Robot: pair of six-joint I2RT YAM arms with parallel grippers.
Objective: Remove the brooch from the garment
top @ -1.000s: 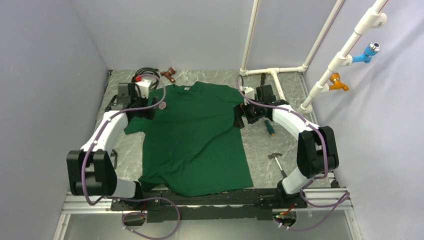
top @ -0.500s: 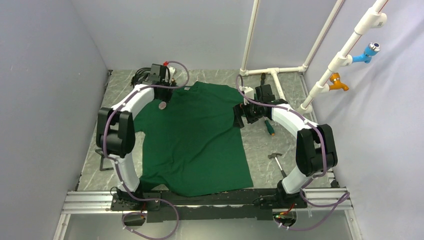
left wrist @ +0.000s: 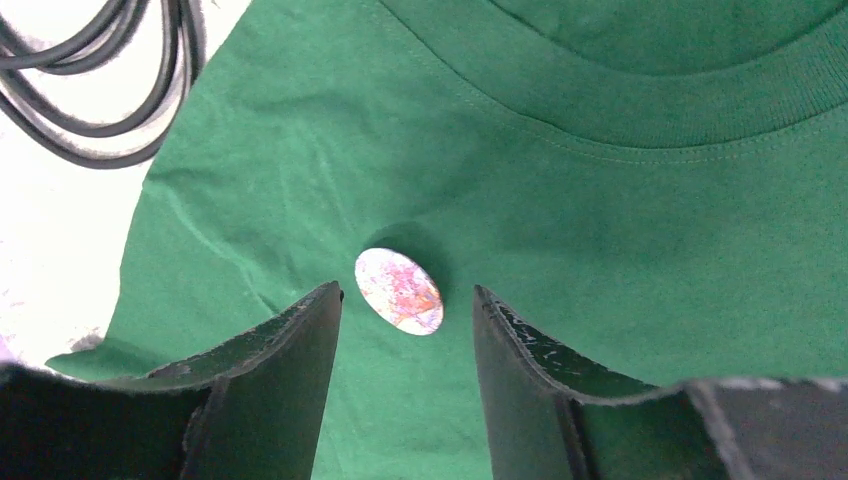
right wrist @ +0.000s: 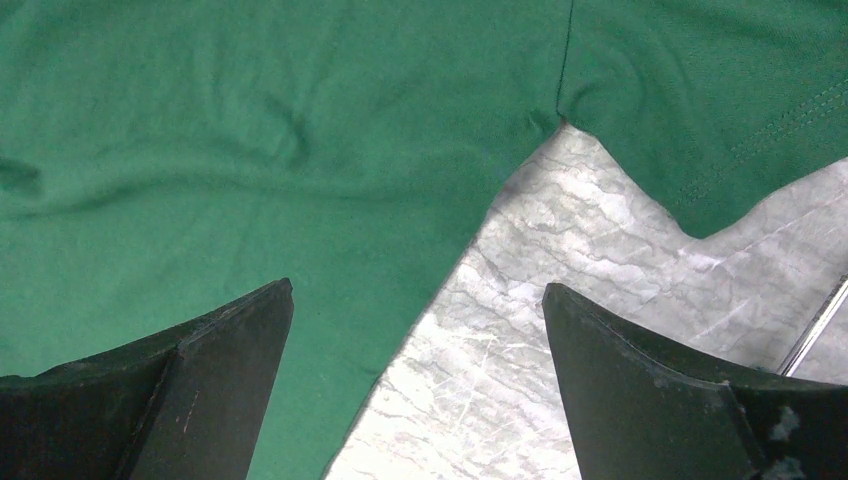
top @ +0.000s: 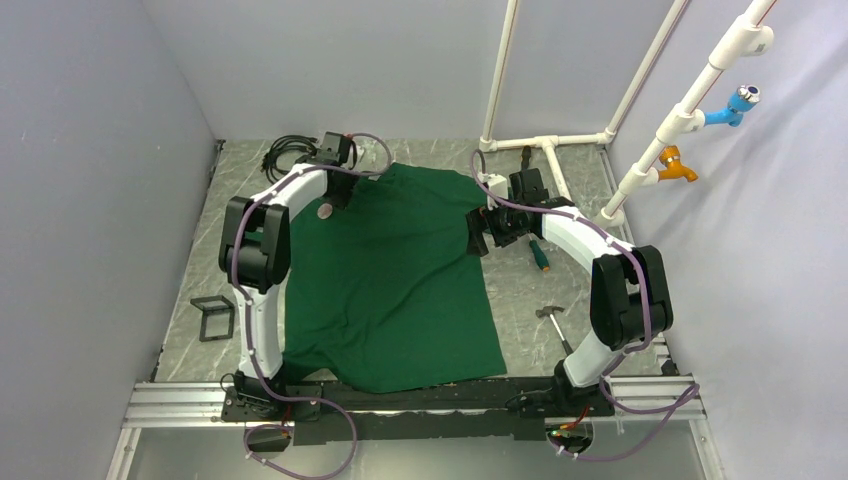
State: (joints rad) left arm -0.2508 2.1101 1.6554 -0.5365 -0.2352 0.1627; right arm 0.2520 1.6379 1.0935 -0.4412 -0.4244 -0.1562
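Up-left of left gripper (left wrist: 406, 291): black cable coil (left wrist: 100, 90). Right of right gripper (top: 481, 233): green-handled screwdriver (top: 540, 256); hammer (top: 551, 322) nearer the rail. Marble tabletop (right wrist: 600, 260) beneath.

Brooch (top: 324, 211) sits on garment (top: 400, 290) near its collar, my left gripper (top: 339, 195) just beside it. My right gripper (top: 480, 232) at garment's opposite sleeve.

Robot lab test cell, not a home: plain grey walls (top: 90, 180) on 3 sides, marble-look table (top: 520, 300), alu rail (top: 170, 408) at near edge, mock PVC pipes (top: 646, 165) w/ taps (top: 740, 100), stray hammer (top: 556, 325) & screwdriver (top: 539, 256)
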